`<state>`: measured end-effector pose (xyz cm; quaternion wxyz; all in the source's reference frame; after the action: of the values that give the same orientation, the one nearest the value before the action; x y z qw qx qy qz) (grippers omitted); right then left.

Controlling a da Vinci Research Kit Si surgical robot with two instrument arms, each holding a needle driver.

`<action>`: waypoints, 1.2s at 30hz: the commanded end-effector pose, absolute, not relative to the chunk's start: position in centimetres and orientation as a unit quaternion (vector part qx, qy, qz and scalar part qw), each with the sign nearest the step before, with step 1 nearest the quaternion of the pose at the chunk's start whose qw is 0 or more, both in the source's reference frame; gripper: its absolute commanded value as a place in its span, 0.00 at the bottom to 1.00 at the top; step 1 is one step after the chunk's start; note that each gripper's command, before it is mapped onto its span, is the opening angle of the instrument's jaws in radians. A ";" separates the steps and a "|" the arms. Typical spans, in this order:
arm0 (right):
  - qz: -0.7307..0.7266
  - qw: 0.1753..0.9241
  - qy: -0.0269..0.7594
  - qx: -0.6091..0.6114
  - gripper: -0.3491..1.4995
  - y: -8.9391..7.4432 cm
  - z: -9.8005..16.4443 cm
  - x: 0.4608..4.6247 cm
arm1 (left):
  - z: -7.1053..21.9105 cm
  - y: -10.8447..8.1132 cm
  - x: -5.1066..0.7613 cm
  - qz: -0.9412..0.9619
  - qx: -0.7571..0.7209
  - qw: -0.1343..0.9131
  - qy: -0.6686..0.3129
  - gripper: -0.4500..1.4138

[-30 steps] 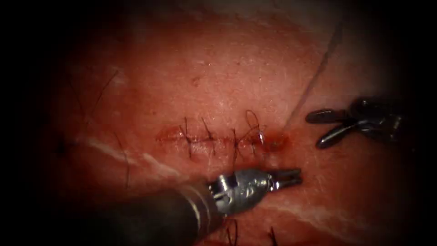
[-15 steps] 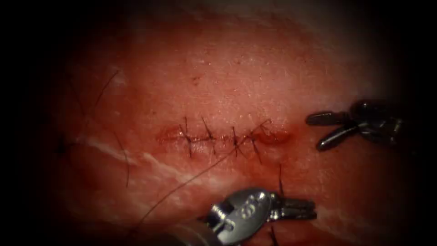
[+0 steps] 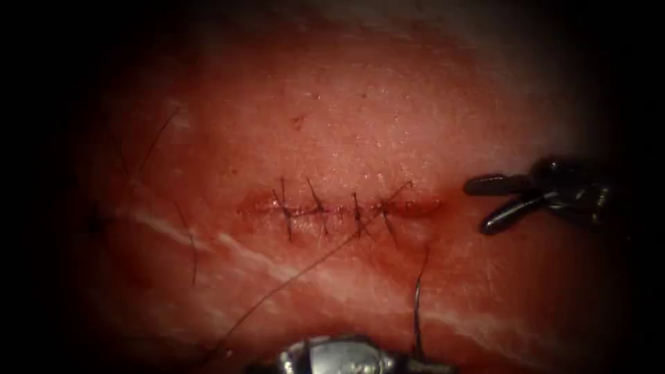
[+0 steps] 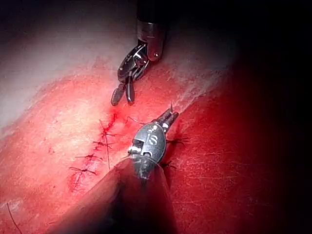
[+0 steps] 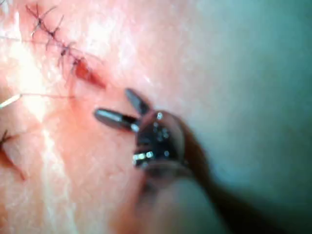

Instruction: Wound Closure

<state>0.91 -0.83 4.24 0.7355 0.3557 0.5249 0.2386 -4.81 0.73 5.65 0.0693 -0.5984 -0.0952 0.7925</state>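
A: From where is the endoscope looking?

B: It is looking down on the cut (image 3: 339, 208) from above and in front, with the right tool (image 3: 488, 204) sitting open just off the cut's right end.

A: And the wrist cameras?

B: The left one is looking along its shaft at the left tool (image 4: 168, 117) from close by, and is also taking in the cut (image 4: 95, 146) and the right tool (image 4: 123, 95) beyond its tips. The right one is looking very closely at its own tool (image 5: 119, 109), with the cut (image 5: 63, 48) lying past the tips. All three are sharing the stitched cut.
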 end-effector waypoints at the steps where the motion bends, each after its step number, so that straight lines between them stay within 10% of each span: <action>1: 0.242 0.730 0.529 0.358 0.80 -1.0 4.3 0.95 | 5.7 0.7 -4.88 0.805 -0.587 0.051 -0.072 0.00; 12: 0.161 0.726 0.575 0.343 0.61 -1.2 4.0 1.19 | 5.4 1.0 -4.57 0.836 -0.548 0.006 0.024 0.00; 28: 0.140 0.763 0.569 0.273 0.58 -1.4 4.0 1.64 | 5.2 0.8 -4.40 0.846 -0.533 0.015 0.036 0.00; 30: 0.136 0.771 0.559 0.272 0.46 -1.4 4.1 1.66 | 5.1 0.8 -4.40 0.846 -0.532 0.016 0.036 0.00; 32: 0.127 0.782 0.546 0.273 0.00 -1.4 4.1 1.67 | 5.1 0.8 -4.39 0.846 -0.532 0.016 0.036 0.00; 36: 0.182 0.778 0.519 0.304 0.00 -1.5 4.1 1.64 | 5.1 0.8 -4.36 0.846 -0.532 0.016 0.035 0.00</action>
<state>1.62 -1.39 4.08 0.7792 0.2971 0.5195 0.1862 -4.29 0.87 5.03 0.0164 -0.5310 0.0369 0.8464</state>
